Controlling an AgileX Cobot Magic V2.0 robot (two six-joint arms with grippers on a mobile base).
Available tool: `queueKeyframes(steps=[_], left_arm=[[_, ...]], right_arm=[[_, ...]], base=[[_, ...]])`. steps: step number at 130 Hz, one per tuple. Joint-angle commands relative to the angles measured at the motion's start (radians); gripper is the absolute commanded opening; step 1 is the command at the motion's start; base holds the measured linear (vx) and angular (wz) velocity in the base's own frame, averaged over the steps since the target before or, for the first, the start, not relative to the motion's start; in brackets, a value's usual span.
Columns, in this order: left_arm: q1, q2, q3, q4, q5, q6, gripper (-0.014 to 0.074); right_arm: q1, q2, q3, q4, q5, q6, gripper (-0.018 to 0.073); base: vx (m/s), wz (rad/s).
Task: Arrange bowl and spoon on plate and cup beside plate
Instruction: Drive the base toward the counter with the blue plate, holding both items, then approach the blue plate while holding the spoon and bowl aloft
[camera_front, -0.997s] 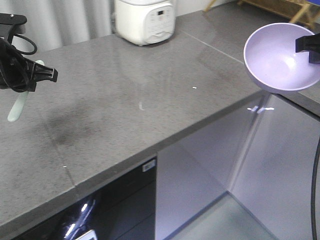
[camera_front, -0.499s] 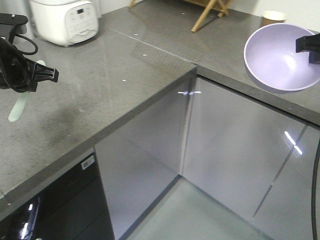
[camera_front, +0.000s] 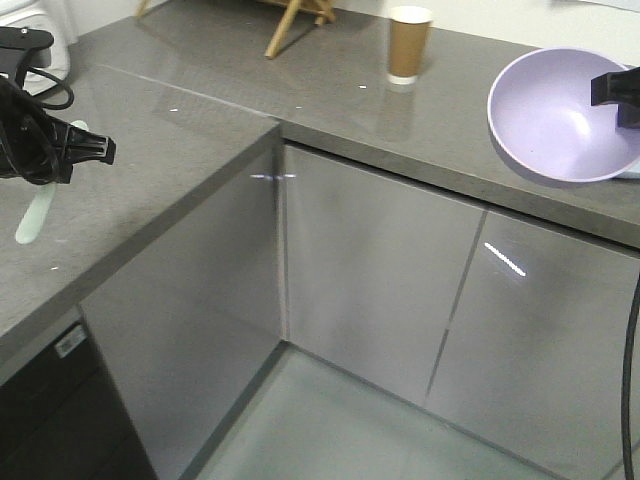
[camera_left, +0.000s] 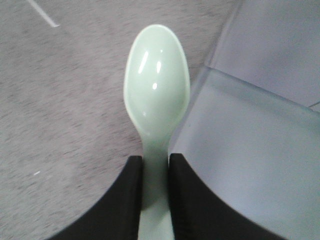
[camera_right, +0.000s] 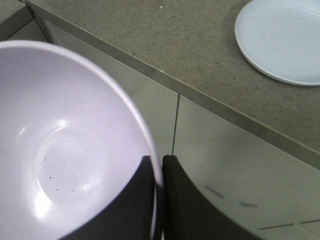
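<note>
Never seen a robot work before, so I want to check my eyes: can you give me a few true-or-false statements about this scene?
The left tool grips the mint-green spoon by its handle. True.
The lavender bowl sits on the plate. False: the right tool holds it by the rim, away from the plate.
The paper cup stands upright on the countertop. True.
The spoon lies inside the bowl. False: the left tool holds it.

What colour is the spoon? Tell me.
Spoon: pale mint green, clearest in left wrist view.
</note>
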Motion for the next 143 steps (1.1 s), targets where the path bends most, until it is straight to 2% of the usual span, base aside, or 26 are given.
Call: queueKeyframes(steps=[1,67,143], left_arm=[[-0.004,-0.044,-0.027,0.005,-0.038,-0.003,-0.0008],[-0.004,-0.044,-0.027,0.005,-0.038,-0.003,-0.0008],[-0.004,-0.044,-0.027,0.005,-0.038,-0.003,-0.0008]], right_arm=[[-0.002,-0.032,-0.029,0.005,-0.062,-0.008,-0.0003],[-0.002,-0.032,-0.029,0.005,-0.062,-0.008,-0.0003],[-0.002,-0.032,-0.029,0.005,-0.062,-0.008,-0.0003]], base=[[-0.03,-0.42],[-0.01,-0.44],[0.01,-0.04]])
